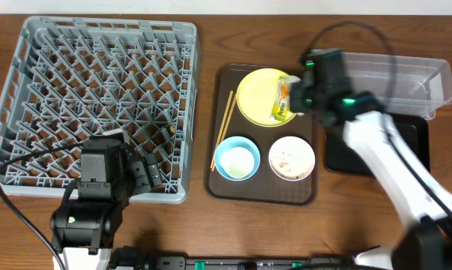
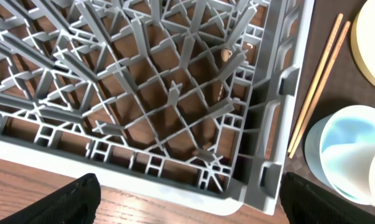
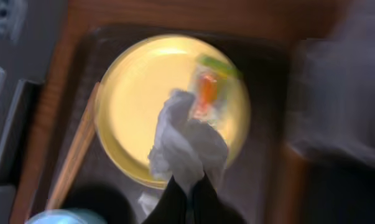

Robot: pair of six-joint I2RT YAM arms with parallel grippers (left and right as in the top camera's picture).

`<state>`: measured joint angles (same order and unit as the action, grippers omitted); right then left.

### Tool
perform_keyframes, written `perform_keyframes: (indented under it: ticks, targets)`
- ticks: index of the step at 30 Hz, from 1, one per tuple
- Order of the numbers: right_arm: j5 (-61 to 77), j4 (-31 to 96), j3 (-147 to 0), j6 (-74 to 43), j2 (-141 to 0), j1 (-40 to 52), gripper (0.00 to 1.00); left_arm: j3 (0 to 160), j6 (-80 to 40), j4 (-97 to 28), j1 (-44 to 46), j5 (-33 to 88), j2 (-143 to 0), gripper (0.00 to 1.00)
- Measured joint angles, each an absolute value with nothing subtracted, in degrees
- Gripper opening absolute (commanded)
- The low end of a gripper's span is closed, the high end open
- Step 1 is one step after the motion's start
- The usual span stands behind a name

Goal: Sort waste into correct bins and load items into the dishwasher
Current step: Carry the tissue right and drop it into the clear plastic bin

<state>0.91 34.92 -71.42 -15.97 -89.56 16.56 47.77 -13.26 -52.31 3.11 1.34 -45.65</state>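
Note:
My right gripper (image 3: 190,186) is shut on the crumpled white tissue (image 3: 187,140) and holds it above the round yellow plate (image 3: 143,93). The green-orange-yellow wrapper (image 3: 209,93) lies on that plate. In the overhead view the right gripper (image 1: 300,101) is at the plate's (image 1: 255,94) right edge, next to the wrapper (image 1: 282,101). Chopsticks (image 1: 224,127), a light blue bowl (image 1: 237,159) and a white bowl (image 1: 291,157) with crumbs sit on the brown tray (image 1: 263,191). My left gripper (image 2: 190,199) is open and empty over the front right corner of the grey dish rack (image 2: 175,93).
The clear tub (image 1: 409,79) stands at the back right, and the black tray (image 1: 409,146) lies in front of it, partly under my right arm. The dish rack (image 1: 98,97) fills the left side. The left wrist view shows the chopsticks (image 2: 318,87) and blue bowl (image 2: 346,149).

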Motion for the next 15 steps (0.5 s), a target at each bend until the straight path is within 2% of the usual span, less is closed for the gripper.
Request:
perform_keyframes:
  ticks: [9,15]
  targets:
    - [0.03,55.92,-71.37,-16.14,-84.4,1.06,0.01,47.83,-13.26,-52.25,3.11,1.32,-45.65,0.94]
    - [-0.99,54.7,-68.34,-16.14,-84.38,-6.68,0.01,47.83,-13.26,-52.25,3.11,1.32,-45.65,0.94]
